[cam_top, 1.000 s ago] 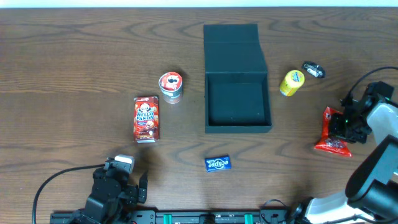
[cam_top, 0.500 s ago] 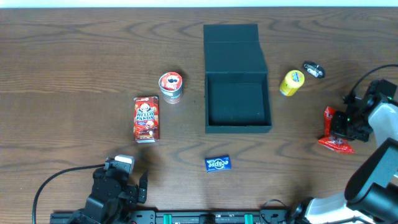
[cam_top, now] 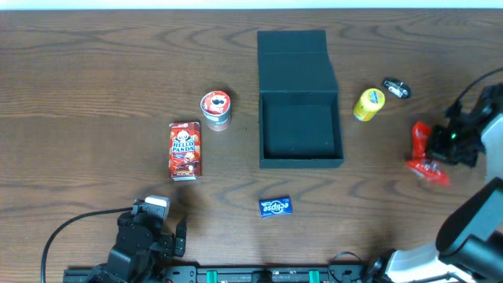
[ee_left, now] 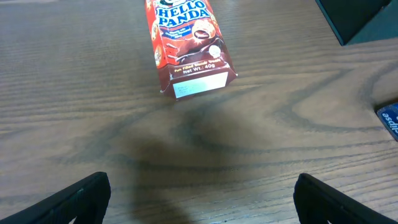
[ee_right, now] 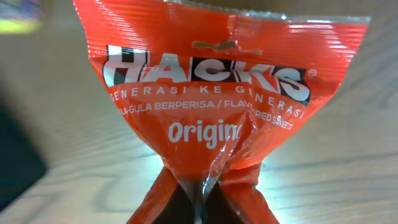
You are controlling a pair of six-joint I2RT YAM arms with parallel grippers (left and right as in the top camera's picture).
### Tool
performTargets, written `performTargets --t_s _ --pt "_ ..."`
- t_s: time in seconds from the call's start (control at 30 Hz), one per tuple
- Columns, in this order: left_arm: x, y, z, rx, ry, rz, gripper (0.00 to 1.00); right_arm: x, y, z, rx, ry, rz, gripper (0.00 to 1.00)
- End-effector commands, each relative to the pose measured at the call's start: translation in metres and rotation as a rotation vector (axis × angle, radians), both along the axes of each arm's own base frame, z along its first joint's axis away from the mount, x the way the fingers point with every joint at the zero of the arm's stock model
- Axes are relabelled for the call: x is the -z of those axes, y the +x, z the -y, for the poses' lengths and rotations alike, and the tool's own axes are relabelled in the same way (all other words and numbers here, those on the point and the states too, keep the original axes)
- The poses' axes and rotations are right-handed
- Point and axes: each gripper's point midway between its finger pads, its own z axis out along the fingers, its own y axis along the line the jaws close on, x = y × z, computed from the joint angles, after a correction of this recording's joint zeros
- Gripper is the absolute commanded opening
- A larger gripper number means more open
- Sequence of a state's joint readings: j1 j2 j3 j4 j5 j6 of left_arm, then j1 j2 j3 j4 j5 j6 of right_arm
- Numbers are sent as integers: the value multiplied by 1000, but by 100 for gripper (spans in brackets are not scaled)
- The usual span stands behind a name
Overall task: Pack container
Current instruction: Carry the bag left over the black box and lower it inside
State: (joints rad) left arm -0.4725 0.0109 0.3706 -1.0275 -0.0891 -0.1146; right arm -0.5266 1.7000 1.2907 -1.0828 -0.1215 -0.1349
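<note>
1. Teal-black, matte square box [cam_top: 301, 130], the container, sits mid-table and is open, its flap lid laid back flat toward the far edge.
2. Well to the container's right, the right gripper [cam_top: 446, 145] pinches a red crinkled plastic Hacks bag [ee_right: 211, 106] by its gathered middle.
3. The left gripper [ee_left: 199, 208] hangs over the front-left of the table, its fingers [ee_left: 68, 200] spread wide around bare wood.
4. A red Hello Panda carton [ee_left: 186, 43] lies flat just ahead of it.
5. A round red-and-white tin [cam_top: 215, 108] stands left of the container, a yellow cylinder [cam_top: 367, 104] right of it, and a blue flat packet [cam_top: 275, 207] in front.
</note>
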Motion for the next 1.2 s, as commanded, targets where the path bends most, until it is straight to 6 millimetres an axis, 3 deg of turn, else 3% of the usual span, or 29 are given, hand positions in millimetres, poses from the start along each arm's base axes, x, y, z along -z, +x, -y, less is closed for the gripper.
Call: performTargets --t_s 0.0,0.13,0.27,0.4,0.53,0.7,0.87,1.0,1.17 --pt "16 -6 -5 -17 22 -51 95 -51 22 -23 -32 53 175 1" --pt "16 -6 -5 -17 22 -52 95 -100 27 -80 -107 137 315 1" --pt "16 -6 -5 -17 22 -51 95 -126 16 -148 -224 166 339 1" --pt "16 -6 -5 -17 22 -52 95 -129 12 -195 -253 142 321 1" --pt "16 -6 -5 -17 22 -51 95 -125 20 -243 -333 128 337 1" --pt "16 -6 -5 -17 22 -51 95 -108 42 -263 -337 113 339 1" --pt "16 -6 -5 -17 22 -51 95 -70 61 -268 -321 107 263 1" --pt "16 -6 -5 -17 22 -52 95 -42 80 -266 -318 67 242 1" --pt "16 -6 -5 -17 22 -52 95 -30 87 -255 -341 0 229 1"
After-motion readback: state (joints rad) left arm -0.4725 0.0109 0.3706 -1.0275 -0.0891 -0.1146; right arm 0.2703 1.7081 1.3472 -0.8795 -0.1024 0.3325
